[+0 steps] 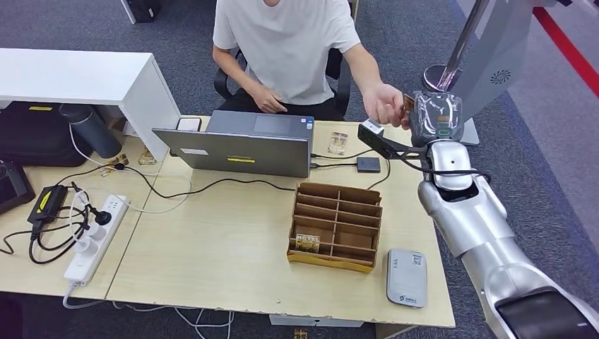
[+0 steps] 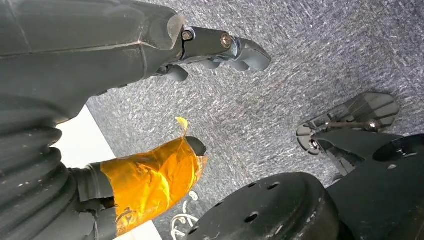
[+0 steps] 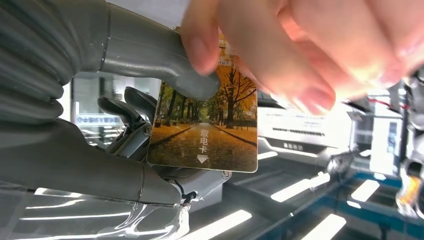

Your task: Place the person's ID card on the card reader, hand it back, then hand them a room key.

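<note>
My right hand is raised past the table's far right corner and pinches a room key card. In the right wrist view the card shows an autumn tree avenue, with my thumb pressed on its face and my darker fingers behind it. The person's hand grips the same card at its other end, and its fingers close over the edge. The grey card reader lies near the table's front right corner. My left hand hangs over carpet, holding nothing, its fingers apart.
A cardboard organiser with a hotel card in one slot stands beside the reader. An open laptop and a small black box with cables sit at the table's back. A power strip lies at the left.
</note>
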`<state>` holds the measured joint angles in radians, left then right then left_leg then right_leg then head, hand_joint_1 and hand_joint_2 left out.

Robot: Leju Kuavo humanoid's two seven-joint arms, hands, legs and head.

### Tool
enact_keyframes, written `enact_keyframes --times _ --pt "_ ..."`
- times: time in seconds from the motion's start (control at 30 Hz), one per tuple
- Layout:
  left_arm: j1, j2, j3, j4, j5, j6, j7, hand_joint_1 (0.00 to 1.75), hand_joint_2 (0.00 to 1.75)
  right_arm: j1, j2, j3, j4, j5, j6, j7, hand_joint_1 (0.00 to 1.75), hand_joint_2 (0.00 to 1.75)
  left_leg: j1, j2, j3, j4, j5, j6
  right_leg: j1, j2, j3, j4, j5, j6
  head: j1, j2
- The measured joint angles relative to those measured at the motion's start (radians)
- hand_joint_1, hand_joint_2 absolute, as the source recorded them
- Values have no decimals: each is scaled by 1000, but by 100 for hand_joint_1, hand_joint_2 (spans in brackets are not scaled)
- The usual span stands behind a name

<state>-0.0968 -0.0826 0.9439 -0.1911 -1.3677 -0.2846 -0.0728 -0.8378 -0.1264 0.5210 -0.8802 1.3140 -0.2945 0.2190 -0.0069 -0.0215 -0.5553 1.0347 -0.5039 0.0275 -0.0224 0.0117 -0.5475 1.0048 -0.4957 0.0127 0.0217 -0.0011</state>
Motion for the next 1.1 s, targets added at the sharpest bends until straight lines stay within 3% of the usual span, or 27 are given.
enact_keyframes --times 0.2,0.33,0.77,1.1 --pt "0 0 0 0 2 2 1 0 175 -10 24 0 78 -5 -1 15 175 175 0 0 0 0 0 0 0 0 0 0 0 0 0 0" --pt "0 0 -2 0 2 1 -1 0 175 -11 32 0 105 -7 -4 14 0 175 0 0 0 0 0 0 0 0 0 0 0 0 0 0" --pt "0 1 -12 0 14 2 3 0 175 -3 37 0 101 -15 -41 -35 0 175 0 0 0 0 0 0 0 0 0 0 0 0 0 0" --pt "3 1 -13 0 28 9 -3 0 175 79 18 -10 -23 -36 -100 -78 0 175 0 0 0 0 0 0 0 0 -1 0 0 0 0 0"
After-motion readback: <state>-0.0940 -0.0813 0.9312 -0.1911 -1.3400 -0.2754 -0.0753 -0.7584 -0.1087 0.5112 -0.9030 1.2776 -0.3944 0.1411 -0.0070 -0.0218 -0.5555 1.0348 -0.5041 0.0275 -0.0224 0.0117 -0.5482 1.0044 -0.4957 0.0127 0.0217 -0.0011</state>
